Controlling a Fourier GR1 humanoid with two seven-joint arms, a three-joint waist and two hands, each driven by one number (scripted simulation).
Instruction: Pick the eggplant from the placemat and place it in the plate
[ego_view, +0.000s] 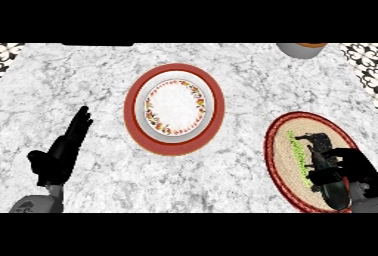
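Note:
A white plate (175, 106) with a flowered ring and a wide red rim lies at the counter's middle. At the right lies a round tan placemat (284, 150) with a red border. The dark eggplant (334, 192) lies lengthwise on the mat's near right part, with a green strip (298, 152) beside it. My right hand (353, 167) comes in from the lower right, and its fingers curl round the eggplant's upper half and hide it. The eggplant looks level with the mat. My left hand (63, 147) rests open at the lower left, fingers straight, well apart from the plate.
A grey and orange bowl (301, 48) is cut off at the top right edge. Patterned tiles (365, 62) border the marble counter at both upper corners. A dark strip (96, 44) lies along the far edge.

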